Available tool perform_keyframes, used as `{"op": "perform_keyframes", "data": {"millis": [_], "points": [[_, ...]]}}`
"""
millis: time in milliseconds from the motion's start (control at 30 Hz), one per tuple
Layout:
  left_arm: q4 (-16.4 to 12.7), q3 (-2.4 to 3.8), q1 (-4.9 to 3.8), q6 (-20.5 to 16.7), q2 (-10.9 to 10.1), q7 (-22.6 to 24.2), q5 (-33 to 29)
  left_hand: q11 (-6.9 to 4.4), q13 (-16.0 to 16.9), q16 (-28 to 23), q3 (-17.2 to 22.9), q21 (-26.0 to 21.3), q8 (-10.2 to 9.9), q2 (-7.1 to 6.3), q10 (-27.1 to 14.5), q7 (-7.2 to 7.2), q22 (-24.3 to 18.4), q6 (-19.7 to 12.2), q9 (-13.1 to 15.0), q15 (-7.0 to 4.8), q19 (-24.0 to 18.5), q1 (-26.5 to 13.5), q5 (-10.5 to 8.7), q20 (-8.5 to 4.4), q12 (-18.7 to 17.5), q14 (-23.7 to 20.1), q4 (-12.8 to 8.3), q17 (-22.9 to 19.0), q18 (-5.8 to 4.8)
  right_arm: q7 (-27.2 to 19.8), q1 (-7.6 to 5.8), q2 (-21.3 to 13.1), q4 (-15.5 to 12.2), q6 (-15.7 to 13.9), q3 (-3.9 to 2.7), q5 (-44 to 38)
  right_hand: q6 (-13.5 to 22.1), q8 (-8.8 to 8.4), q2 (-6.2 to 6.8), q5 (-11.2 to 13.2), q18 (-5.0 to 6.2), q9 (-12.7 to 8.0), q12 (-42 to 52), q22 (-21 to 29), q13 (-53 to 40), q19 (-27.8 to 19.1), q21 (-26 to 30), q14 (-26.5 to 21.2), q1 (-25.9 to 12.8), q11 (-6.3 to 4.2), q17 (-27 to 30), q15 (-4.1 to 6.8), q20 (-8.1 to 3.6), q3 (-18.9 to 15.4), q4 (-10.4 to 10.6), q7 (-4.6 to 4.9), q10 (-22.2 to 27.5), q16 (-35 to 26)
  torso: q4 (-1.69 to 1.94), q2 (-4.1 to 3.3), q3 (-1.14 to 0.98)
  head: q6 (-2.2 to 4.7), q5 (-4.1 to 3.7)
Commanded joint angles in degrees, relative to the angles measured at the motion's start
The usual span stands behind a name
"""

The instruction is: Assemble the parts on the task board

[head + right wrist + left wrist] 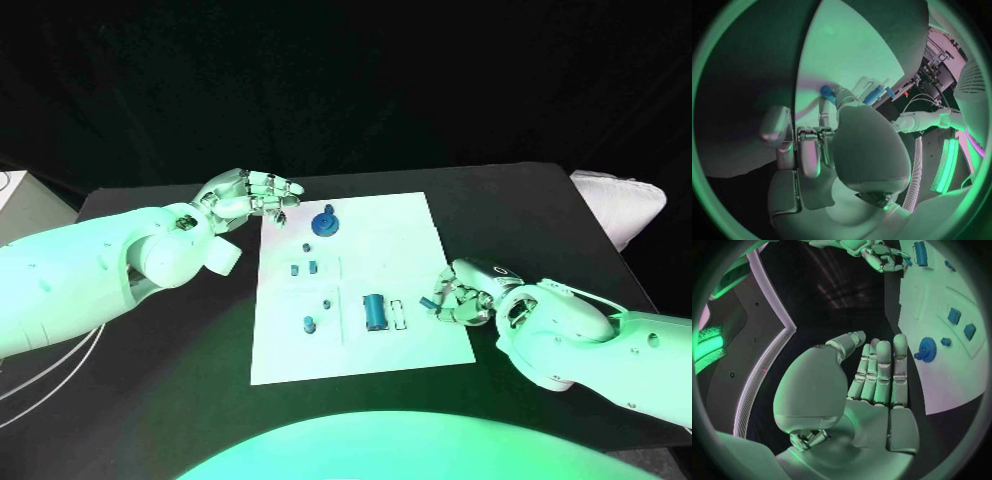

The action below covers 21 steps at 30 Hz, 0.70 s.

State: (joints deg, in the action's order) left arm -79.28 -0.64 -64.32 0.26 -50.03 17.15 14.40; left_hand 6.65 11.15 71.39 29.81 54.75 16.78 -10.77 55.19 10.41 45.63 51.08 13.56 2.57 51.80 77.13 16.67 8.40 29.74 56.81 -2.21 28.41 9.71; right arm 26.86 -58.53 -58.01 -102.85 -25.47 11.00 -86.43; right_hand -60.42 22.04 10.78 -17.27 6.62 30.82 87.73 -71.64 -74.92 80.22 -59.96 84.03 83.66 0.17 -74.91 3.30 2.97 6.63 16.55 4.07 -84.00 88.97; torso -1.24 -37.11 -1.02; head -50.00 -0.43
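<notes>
- On the table, head view: the board (pixel 361 290) lies in the middle. The left hand (pixel 254 194) hovers off the board's far left corner, fingers apart, holding nothing. The right hand (pixel 464 293) sits at the board's right edge and pinches a small blue part (pixel 428 302) at its fingertips. On the board lie a round gear (pixel 326 223) near the far end, two small pegs (pixel 303 268) mid-board, a cylinder (pixel 375 311) and a small knob (pixel 309 324) nearer the robot.
- Left wrist view: the left hand (pixel 873 375) is flat, fingers straight and together, empty, just beside the board (pixel 942 385); the gear (pixel 926 349) lies close by on it.
- Right wrist view: the right hand (pixel 826 137) has fingers curled over the board (pixel 848 55), a blue part (pixel 827 91) at their tips.
- Judgement: the step in hand is carrying that part to its place. The next move calls for lining it up over its seat on the board and pressing it down straight; which seat, I cannot tell.
</notes>
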Motion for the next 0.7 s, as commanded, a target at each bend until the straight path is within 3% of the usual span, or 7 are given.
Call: {"op": "perform_keyframes", "data": {"millis": [33,233,367,700], "points": [[-0.19,0.03,0.00,0.78,0.03,0.25,-0.39,-0.03,0.09,0.35,0.03,-0.24,0.34,0.35,-0.41,0.02,-0.08,-0.35,0.01,0.19,0.38,0.03,0.34,-0.05,0.33,-0.39,0.27,0.06,0.85,3.41,1.06,0.14,0.59,5.84,0.85,-2.13,-0.60,0.27,0.67,-2.29,-0.91,-12.44,-0.12,-0.17,-13.48,0.07,0.32,5.40,0.34,-0.24,-12.53,0.36,-0.46,1.82,-0.05,0.12,-4.52,0.08,0.00,0.02,0.00,0.00,-0.12],[-0.19,0.03,0.00,0.79,0.04,0.24,-0.39,-0.02,0.09,0.36,0.05,-0.25,0.38,0.42,-0.44,0.03,-0.08,-0.36,0.01,0.21,0.39,-0.05,0.35,-0.04,0.37,-0.40,0.37,0.06,0.84,3.48,1.10,0.11,0.09,3.91,0.85,-1.81,-0.92,0.54,1.54,-6.75,-0.98,-12.68,0.06,-0.67,-13.62,0.30,0.03,5.44,-0.33,-0.41,-12.70,0.50,-0.56,5.65,-0.14,-0.03,-4.65,0.13,0.05,0.01,-0.02,0.00,-0.11],[-0.17,0.03,0.00,0.77,0.06,0.22,-0.39,-0.02,0.09,0.36,0.05,-0.25,0.38,0.42,-0.44,0.03,-0.08,-0.36,0.01,0.21,0.39,-0.05,0.35,-0.04,0.37,-0.40,0.37,0.06,0.84,3.05,1.09,-0.12,-0.53,1.99,0.84,-0.53,-1.01,1.00,1.95,-10.95,-1.11,-12.63,0.20,-1.35,-13.73,0.65,-0.62,5.54,-2.62,-0.62,-13.14,0.66,-0.71,9.10,-0.15,-0.23,-4.77,0.30,0.01,0.06,0.00,0.00,-0.04],[-0.13,0.03,0.00,0.75,0.08,0.20,-0.40,-0.02,0.09,0.36,0.05,-0.25,0.38,0.42,-0.44,0.03,-0.08,-0.36,0.01,0.21,0.39,-0.05,0.35,-0.04,0.37,-0.40,0.37,0.06,0.84,2.05,0.01,-1.06,-3.41,-1.90,0.68,2.51,-1.21,1.75,2.61,-13.53,-1.31,-12.28,0.96,-2.24,-14.23,1.07,-1.69,5.69,-3.39,-0.84,-13.79,0.88,-0.90,12.05,-0.65,-0.51,-5.25,0.55,0.03,0.04,0.03,0.00,0.02]]}}
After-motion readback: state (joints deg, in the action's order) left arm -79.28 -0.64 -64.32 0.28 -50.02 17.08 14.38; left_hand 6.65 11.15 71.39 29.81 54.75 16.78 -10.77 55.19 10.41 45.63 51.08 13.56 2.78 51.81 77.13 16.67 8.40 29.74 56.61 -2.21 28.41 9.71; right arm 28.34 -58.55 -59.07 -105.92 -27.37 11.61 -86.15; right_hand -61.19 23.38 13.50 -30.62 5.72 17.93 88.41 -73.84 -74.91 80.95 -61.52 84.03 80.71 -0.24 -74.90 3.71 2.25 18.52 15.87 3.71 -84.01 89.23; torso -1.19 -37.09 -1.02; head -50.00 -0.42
